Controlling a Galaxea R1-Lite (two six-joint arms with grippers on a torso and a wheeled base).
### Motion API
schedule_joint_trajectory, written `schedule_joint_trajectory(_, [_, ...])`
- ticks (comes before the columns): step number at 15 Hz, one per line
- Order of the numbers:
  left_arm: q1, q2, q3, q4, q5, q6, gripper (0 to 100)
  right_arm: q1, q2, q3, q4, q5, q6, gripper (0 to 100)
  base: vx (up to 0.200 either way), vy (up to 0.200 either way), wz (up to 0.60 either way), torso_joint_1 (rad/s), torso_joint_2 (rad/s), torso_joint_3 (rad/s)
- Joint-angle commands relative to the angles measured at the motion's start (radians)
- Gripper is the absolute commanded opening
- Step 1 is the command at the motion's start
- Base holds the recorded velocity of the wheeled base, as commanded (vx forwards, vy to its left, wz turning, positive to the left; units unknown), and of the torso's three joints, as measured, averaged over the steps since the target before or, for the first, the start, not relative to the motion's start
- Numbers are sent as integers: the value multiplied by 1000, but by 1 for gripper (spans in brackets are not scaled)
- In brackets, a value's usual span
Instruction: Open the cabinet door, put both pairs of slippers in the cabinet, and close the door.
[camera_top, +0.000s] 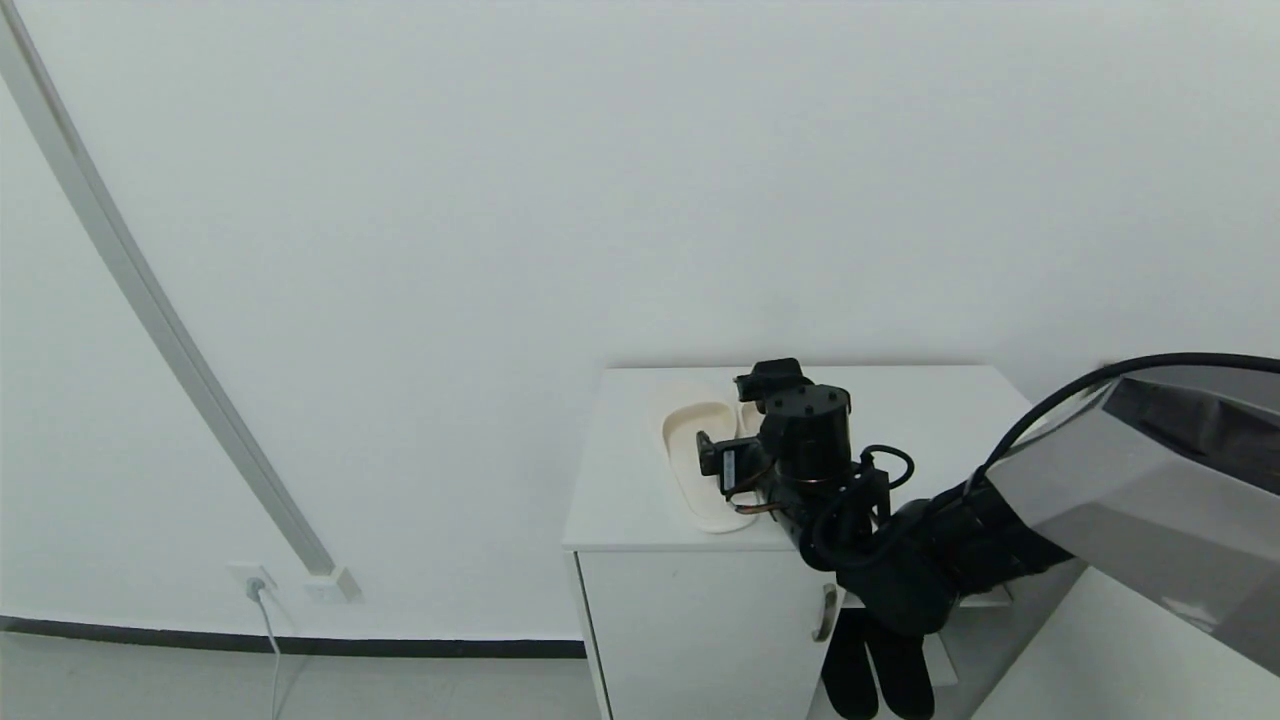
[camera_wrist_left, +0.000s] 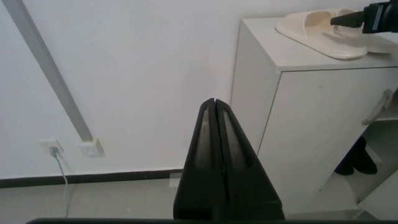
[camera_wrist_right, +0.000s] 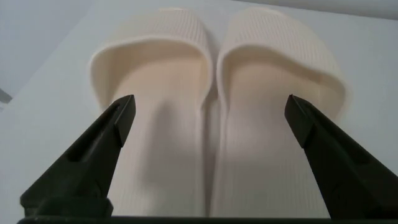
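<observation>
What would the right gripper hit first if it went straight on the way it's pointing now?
Most likely the pair of cream slippers on the cabinet top: its open fingers frame both, pointing at their toe straps, though the gap is hard to judge.

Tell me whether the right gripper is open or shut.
Open: the right gripper has its fingers spread wide apart above the cream slippers on the cabinet.
</observation>
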Motion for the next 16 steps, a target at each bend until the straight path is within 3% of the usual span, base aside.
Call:
schedule_joint_trajectory(1, [0, 1, 0, 0, -1, -1, 0, -2, 40, -21, -1, 1, 3, 100, 0, 0, 0, 0, 0, 0])
schedule_joint_trajectory(6, [0, 1, 0, 0, -1, -1, 0, -14, 73, -65, -6, 57, 9, 100, 0, 0, 0, 0, 0, 0])
schedule_joint_trajectory(13, [0, 1, 0, 0, 1, -4, 0, -35, 149, -165, 2, 57, 3, 100, 0, 0, 0, 0, 0, 0])
schedule_joint_trajectory(14, [0, 1, 0, 0, 2, -4, 0, -35, 149, -171, 8, 57, 3, 0, 0, 0, 0, 0, 0, 0])
schedule_joint_trajectory(16, [0, 1, 0, 0, 2, -4, 0, -37, 146, -171, 5, 53, 3, 0, 0, 0, 0, 0, 0, 0])
